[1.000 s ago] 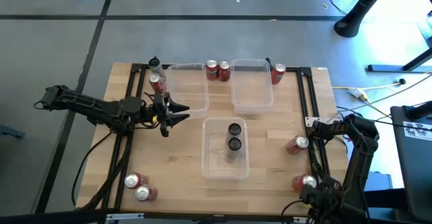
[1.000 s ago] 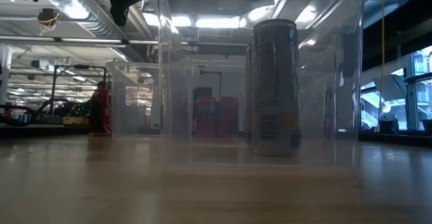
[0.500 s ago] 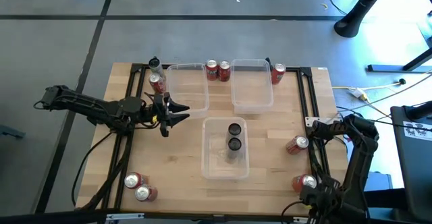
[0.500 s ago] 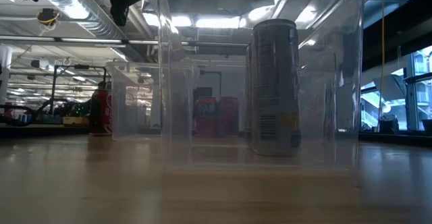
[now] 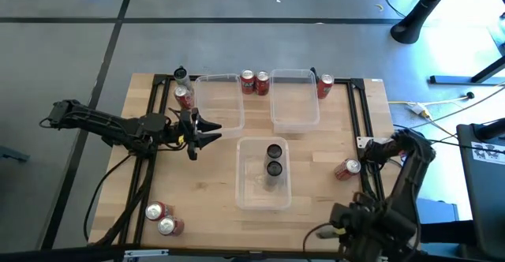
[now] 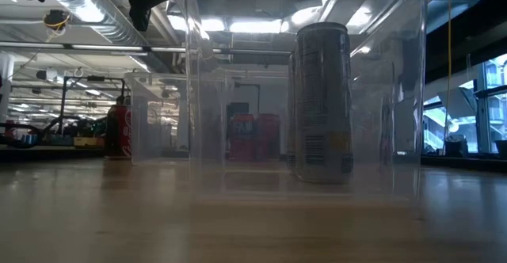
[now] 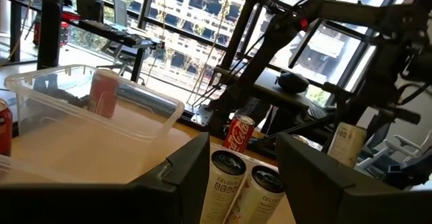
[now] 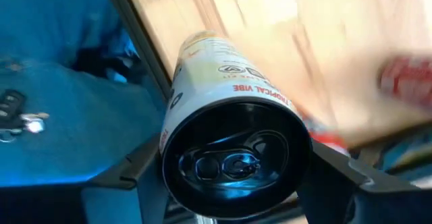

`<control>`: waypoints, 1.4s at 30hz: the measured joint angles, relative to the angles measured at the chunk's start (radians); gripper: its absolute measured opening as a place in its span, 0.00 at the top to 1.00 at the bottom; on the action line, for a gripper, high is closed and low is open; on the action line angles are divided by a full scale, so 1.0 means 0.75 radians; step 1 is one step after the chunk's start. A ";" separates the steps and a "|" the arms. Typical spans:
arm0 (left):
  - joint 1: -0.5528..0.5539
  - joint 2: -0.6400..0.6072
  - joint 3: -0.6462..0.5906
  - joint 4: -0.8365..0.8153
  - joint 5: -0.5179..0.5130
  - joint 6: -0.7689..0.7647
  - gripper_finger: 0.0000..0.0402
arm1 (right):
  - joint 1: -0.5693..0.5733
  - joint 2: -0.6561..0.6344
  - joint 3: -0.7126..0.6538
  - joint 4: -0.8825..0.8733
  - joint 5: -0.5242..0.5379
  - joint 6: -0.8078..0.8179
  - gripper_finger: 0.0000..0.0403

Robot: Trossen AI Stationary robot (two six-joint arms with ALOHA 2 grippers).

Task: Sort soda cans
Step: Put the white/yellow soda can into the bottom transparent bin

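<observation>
right claw (image 8: 233, 183) was clamped round a white can (image 8: 229, 116), its long axis pointing away from the wrist, top toward the camera; left claw (image 5: 207, 132) hung part-open, empty, near the bins

Dim backlit room, motion-blurred wrist view

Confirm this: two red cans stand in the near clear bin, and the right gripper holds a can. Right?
Not quite. The two cans in the near clear bin are white with black tops, not red, as the high view shows. The right gripper does hold a can.
</observation>
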 joint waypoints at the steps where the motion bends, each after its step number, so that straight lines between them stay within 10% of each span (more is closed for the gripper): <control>1: 0.000 0.000 0.000 0.000 0.000 0.001 0.60 | -0.020 0.000 0.021 -0.015 0.009 -0.038 0.40; 24: 0.001 -0.001 -0.001 -0.099 -0.009 -0.014 0.60 | -0.333 -0.001 0.318 -0.036 0.558 -0.903 0.40; 42: 0.003 0.000 -0.001 -0.154 -0.019 -0.060 0.60 | -0.533 0.148 0.317 -0.010 0.364 -1.349 0.40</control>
